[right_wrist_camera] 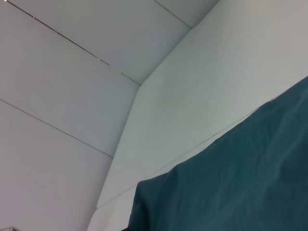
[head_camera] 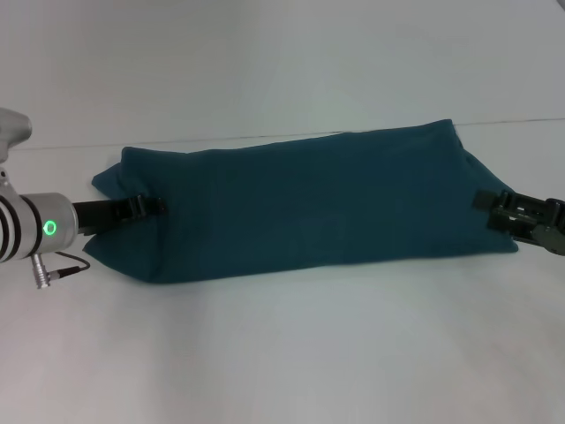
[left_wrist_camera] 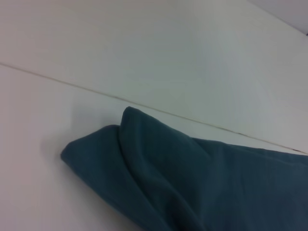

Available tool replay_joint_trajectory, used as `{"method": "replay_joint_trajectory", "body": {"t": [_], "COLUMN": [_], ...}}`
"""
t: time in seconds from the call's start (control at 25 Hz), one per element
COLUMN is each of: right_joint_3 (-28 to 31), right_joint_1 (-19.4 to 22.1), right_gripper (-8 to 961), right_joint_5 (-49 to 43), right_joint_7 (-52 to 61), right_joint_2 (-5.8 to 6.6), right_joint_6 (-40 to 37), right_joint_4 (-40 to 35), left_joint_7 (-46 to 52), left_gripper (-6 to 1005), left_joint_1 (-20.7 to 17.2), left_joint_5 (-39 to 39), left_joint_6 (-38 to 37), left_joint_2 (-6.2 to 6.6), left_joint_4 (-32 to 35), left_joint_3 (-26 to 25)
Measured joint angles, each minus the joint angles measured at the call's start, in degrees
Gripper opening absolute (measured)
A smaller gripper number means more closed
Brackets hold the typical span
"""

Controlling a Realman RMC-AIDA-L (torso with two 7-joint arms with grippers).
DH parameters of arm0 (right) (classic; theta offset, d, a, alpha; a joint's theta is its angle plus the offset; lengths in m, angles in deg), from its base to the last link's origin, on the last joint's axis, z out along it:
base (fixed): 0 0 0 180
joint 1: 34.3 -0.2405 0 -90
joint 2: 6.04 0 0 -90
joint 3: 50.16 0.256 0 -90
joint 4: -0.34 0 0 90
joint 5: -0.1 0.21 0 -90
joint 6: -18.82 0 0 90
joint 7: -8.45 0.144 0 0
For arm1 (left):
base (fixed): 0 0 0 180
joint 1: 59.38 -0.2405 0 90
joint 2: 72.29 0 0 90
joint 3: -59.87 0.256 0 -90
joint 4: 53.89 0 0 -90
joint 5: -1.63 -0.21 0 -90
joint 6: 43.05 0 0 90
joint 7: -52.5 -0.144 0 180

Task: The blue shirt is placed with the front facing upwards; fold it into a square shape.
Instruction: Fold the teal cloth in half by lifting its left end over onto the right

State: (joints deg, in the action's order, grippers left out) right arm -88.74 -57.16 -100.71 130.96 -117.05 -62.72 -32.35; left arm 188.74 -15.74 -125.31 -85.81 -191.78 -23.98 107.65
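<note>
Soft blue shirt lying across the white table, folded into a long thick band, plain side up, with gentle wrinkles and rounded, puffy ends. Left gripper at the band's left end, dark fingers pinched shut on the cloth. Right gripper at the right end, touching the cloth edge; cannot tell whether open or closed. Smooth, matte cotton in both wrist views.

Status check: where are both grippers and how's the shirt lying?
Left gripper at shirt's left end, right gripper at right end. Blue shirt folded into a long band on white table. Nothing in the way.
</note>
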Motion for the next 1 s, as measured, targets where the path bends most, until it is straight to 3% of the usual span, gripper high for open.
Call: {"method": "replay_joint_trajectory", "body": {"t": [0.12,0.32,0.44,0.64,1.0], "right_joint_3": [0.00,0.00,0.00,0.16,0.71], "right_joint_1": [-0.11,-0.23,-0.25,-0.09,0.03], "right_gripper": [864,863,863,862,863], "right_joint_5": [0.00,0.01,0.00,0.01,-0.07], "right_joint_7": [0.00,0.00,0.00,0.04,0.07], "right_joint_2": [0.04,0.07,0.09,0.09,0.09], "right_joint_6": [-0.06,-0.21,-0.21,-0.22,-0.30], "right_joint_4": [0.00,0.00,0.00,0.00,0.00], "left_joint_7": [0.01,-0.02,-0.25,-0.84,-2.77], "left_gripper": [655,416,177,57,57], "left_joint_1": [0.15,0.39,0.40,0.11,-1.68], "left_joint_5": [-0.22,-0.77,-0.77,-0.55,2.52], "left_joint_6": [0.40,0.62,0.64,-1.14,-8.91], "left_joint_2": [0.01,0.04,0.04,0.02,0.56], "left_joint_4": [-0.16,-0.37,-0.38,0.39,4.36], "left_joint_3": [0.21,0.21,0.20,0.06,-4.61]}}
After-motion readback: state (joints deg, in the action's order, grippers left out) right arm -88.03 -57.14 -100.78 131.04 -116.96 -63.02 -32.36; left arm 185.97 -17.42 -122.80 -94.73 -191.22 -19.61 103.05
